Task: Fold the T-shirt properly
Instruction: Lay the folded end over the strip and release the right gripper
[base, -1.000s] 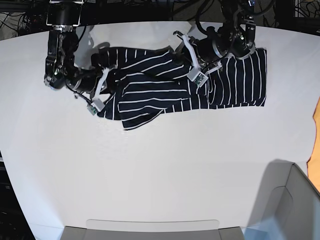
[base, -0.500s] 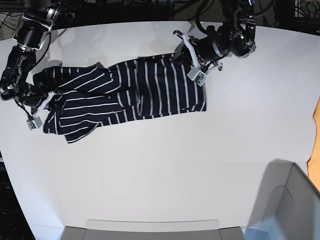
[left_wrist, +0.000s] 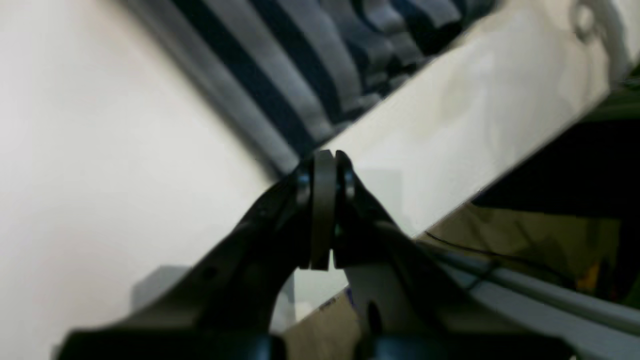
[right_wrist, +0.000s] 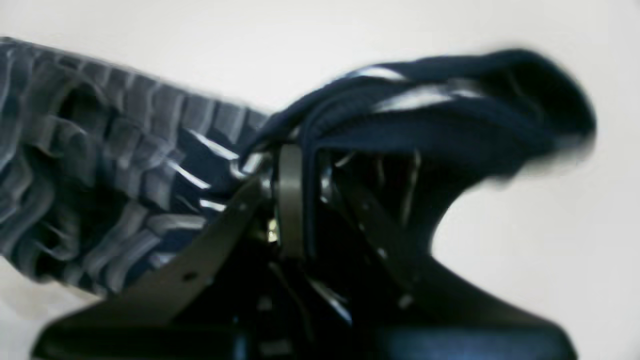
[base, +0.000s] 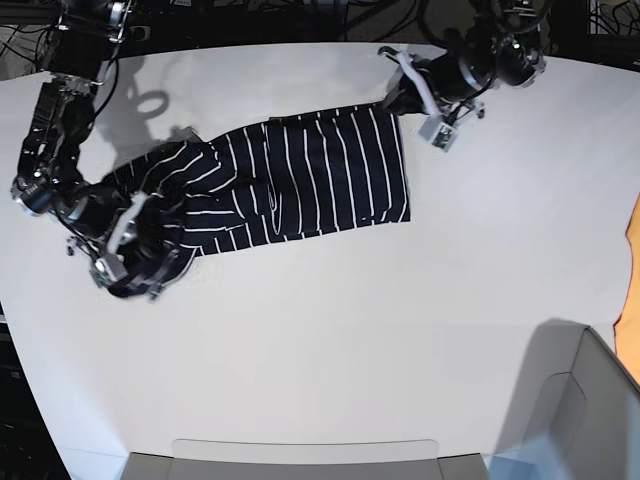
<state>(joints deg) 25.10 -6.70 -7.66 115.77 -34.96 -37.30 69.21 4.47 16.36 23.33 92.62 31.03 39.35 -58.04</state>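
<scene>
The dark navy T-shirt (base: 300, 180) with thin white stripes lies stretched across the far half of the white table (base: 300, 340), smooth at its right part and bunched at its left end. My right gripper (base: 148, 268) is at that left end, shut on a fold of T-shirt (right_wrist: 100, 175) fabric that drapes over its fingertips (right_wrist: 290, 165). My left gripper (base: 398, 98) sits at the shirt's far right corner, near the table's back edge. In the left wrist view the left gripper (left_wrist: 325, 160) is pressed shut, with the striped T-shirt (left_wrist: 280, 65) edge running right into its tips.
An orange cloth (base: 634, 230) peeks in at the right edge. A grey bin (base: 580, 420) stands at the front right, and a low grey tray (base: 300, 458) lies along the front edge. Cables hang behind the table's back edge.
The shirt's left end has been gathered up. My right arm swung left with its end, then came forward and right. My left arm moved right and toward the back edge.
</scene>
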